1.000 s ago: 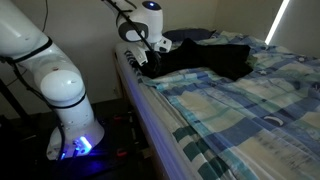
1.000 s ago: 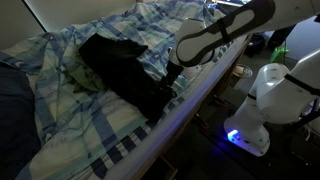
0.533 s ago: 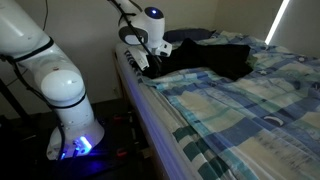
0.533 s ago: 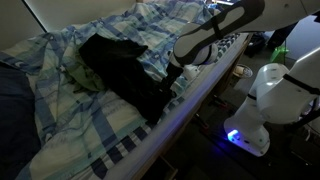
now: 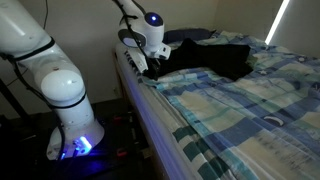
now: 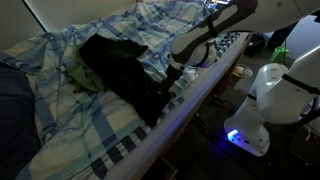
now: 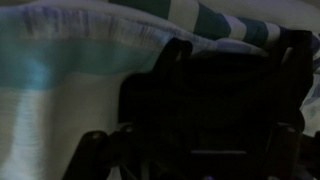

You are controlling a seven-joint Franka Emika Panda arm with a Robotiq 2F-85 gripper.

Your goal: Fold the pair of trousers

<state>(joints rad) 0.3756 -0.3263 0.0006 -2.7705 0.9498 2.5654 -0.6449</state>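
Trousers (image 5: 215, 58) lie black and rumpled across the plaid bedsheet (image 5: 230, 115), one end trailing to the bedsheet's outer edge beside the robot. We see the gripper (image 5: 147, 67) lower than it was a second ago. It has tipped down and eased toward that outer edge, and it now sits right at the trailing end of the cloth. From the opposite side, the gripper (image 6: 172, 84) shows the same small descent, while the garment itself has not shifted on the bedsheet. No fold has begun.

The wrist view is dark, with black cloth against a pale stripe of the bedsheet. The jaws are spread wide, and no cloth is gripped between them. We judge this to be the approach to a first pinch, with the trailing end then to be carried back over the rest of the garment.
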